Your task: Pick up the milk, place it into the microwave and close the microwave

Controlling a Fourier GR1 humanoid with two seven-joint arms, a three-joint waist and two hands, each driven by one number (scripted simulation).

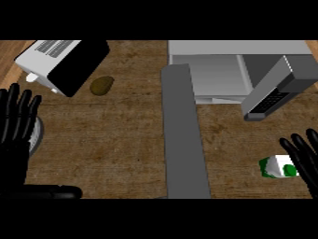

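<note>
A small white and green milk carton (278,166) lies on the counter at the lower right. My right hand (314,161) is just right of it, fingers straight and open, touching or nearly touching the carton's right side. The grey microwave (220,74) stands at the top centre-right, its cavity showing. Its door (184,133) hangs open and stretches toward me down the middle of the view. My left hand (10,135) rests open at the left edge, fingers up, thumb lying along the bottom.
A toaster-like white and black appliance (63,63) stands at the upper left. A brown potato (101,85) lies beside it. The open door splits the brown counter (113,144) into left and right areas.
</note>
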